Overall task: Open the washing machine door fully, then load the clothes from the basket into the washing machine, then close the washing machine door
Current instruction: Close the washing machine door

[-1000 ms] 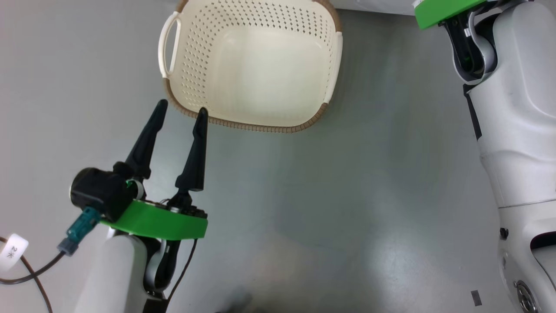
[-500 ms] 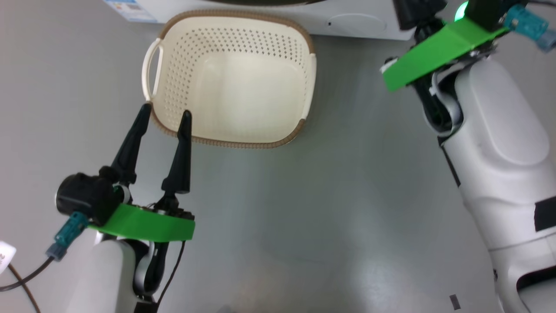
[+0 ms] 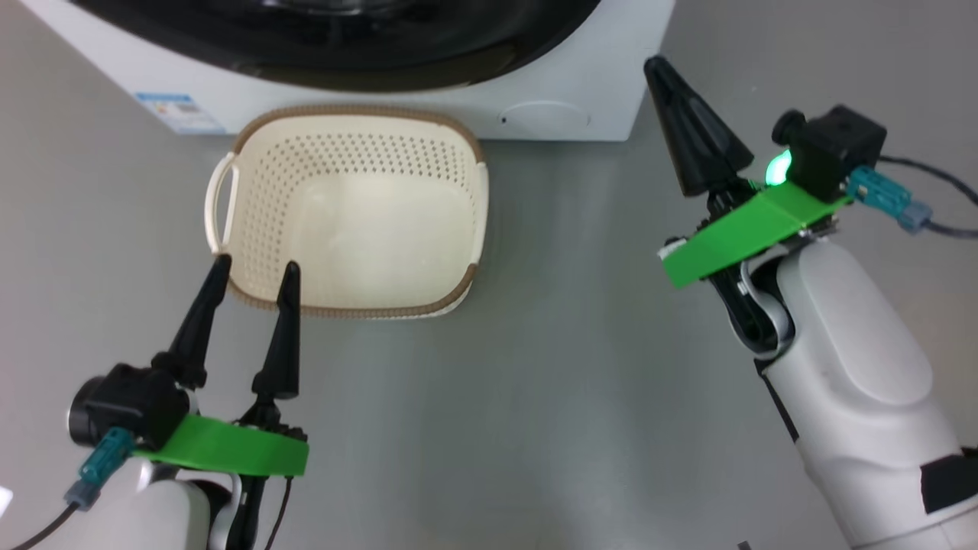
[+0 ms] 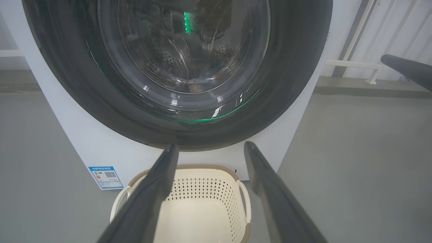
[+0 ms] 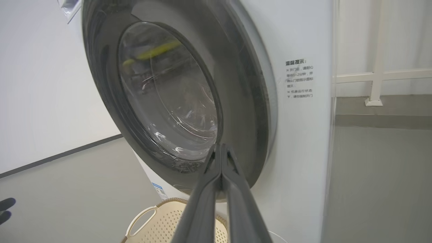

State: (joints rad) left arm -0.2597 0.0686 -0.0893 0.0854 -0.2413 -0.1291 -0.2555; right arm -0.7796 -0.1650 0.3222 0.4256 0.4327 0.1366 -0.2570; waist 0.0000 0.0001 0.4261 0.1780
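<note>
White washing machine (image 3: 611, 61) spans the top edge of the head view. Its glossy black washing machine door (image 4: 287, 84) sits flush against the front and appears shut. Cream basket (image 3: 344, 153) stands on the grey floor just below, centre-left of frame, holding nothing. Left gripper (image 3: 256, 263), lower left, has its fingers spread wide and grasps nothing. Right gripper (image 3: 655, 65), upper right, has its fingers pressed together and is empty. Assessment: loading and closing look finished; the next move need only confirm the door has caught, then withdraw. Against a second earlier, the head camera has tilted up: the machine front is now visible, the basket sits lower in frame, and the right gripper's fingers have come into view.
</note>
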